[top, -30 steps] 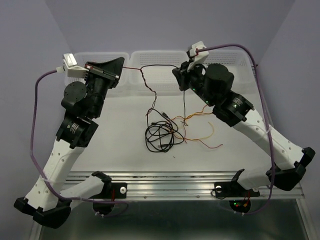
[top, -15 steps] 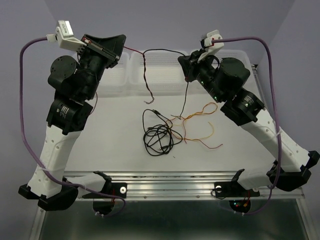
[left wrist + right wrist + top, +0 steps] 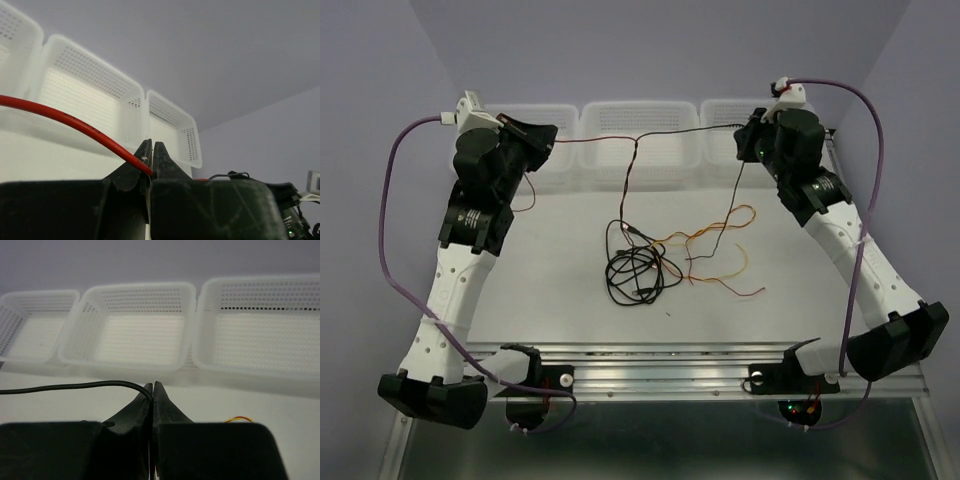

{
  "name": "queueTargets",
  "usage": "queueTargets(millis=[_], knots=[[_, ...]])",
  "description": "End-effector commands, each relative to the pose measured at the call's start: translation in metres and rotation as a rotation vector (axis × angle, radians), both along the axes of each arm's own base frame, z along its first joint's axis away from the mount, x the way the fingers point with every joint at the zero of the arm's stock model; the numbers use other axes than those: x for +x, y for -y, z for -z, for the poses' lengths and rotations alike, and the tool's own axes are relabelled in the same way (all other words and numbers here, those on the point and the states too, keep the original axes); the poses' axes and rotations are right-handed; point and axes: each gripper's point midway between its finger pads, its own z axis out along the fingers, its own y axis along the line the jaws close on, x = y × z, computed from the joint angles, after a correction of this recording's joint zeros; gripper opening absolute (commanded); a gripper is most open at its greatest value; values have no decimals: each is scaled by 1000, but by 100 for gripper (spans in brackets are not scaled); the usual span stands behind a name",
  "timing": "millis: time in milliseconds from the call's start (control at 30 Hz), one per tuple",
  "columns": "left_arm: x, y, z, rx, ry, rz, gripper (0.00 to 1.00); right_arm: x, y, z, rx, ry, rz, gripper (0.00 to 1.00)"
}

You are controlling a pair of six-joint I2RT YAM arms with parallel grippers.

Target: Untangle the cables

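Cables (image 3: 638, 272) tangled, left hand (image 3: 152, 150) clamped on red cable (image 3: 70, 121), right hand (image 3: 152, 387) clamped on black cable (image 3: 75, 386)

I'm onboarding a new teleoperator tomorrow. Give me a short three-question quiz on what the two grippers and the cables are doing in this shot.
1. True or false: the left gripper is shut on the dark red cable.
2. Which does the right gripper pinch? A: dark red cable. B: black cable. C: nothing.
3. Fill in: the yellow/orange cable lies on the ____, in neither gripper.
Key: 1 true; 2 B; 3 table.
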Motion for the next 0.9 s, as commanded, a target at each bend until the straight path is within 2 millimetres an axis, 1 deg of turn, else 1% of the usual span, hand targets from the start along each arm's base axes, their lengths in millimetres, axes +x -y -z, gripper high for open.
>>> queueTargets(millis=[0,33,67,100,133,167,200,233,267,300,333,400,433,500,533,567,600,633,667,700,733,767,800,867], knots=[[-5,-32,-30,-33,106,-40,0,10,72,-27,103,58,153,1],[-3,-37,-27,-34,99,-49,0,12,81,-24,118,51,160,1],[-2,-50,-25,-31,97,-79,0,14,93,-24,128,49,178,1],[-1,-55,-24,-32,95,-90,0,18,124,-23,136,48,240,1],[-2,-60,-21,-28,90,-95,0,19,132,-20,162,37,233,1],[-1,-75,-20,-27,85,-135,0,21,143,-18,171,31,240,1],[-1,-79,-18,-24,77,-137,0,22,166,-16,181,29,280,1],[-2,-83,-14,-20,69,-143,0,23,174,-12,191,18,287,1],[-2,-89,-13,-19,63,-154,0,23,178,-13,202,18,280,1],[-2,-98,-10,-16,57,-168,0,23,184,-13,208,18,287,1],[-2,-102,-3,-16,42,-169,0,22,194,-14,216,20,300,1],[-3,-117,4,-21,26,-186,0,21,202,-20,223,33,310,1],[-3,-122,13,-23,8,-191,0,19,210,-23,230,38,319,1],[-4,-129,22,-30,-9,-189,0,19,219,-28,238,50,329,1],[-5,-142,31,-33,-26,-216,0,18,223,-30,243,51,334,1],[-7,-142,35,-42,-37,-198,0,16,235,-31,261,56,358,1],[-8,-146,39,-47,-38,-197,0,15,239,-33,267,61,362,1],[-11,-156,46,-51,-42,-214,0,14,242,-34,281,61,359,1],[-13,-160,47,-49,-41,-218,0,13,247,-35,282,63,359,1],[-14,-164,48,-42,-43,-227,0,12,257,-36,285,65,376,1],[-16,-170,51,-20,-67,-242,0,11,263,-41,292,75,382,1],[-19,-182,53,-10,-83,-276,0,9,267,-42,303,75,376,1],[-21,-187,55,-7,-99,-289,0,6,278,-45,309,84,398,1],[-26,-194,58,-5,-110,-307,0,1,286,-52,314,100,404,1]])
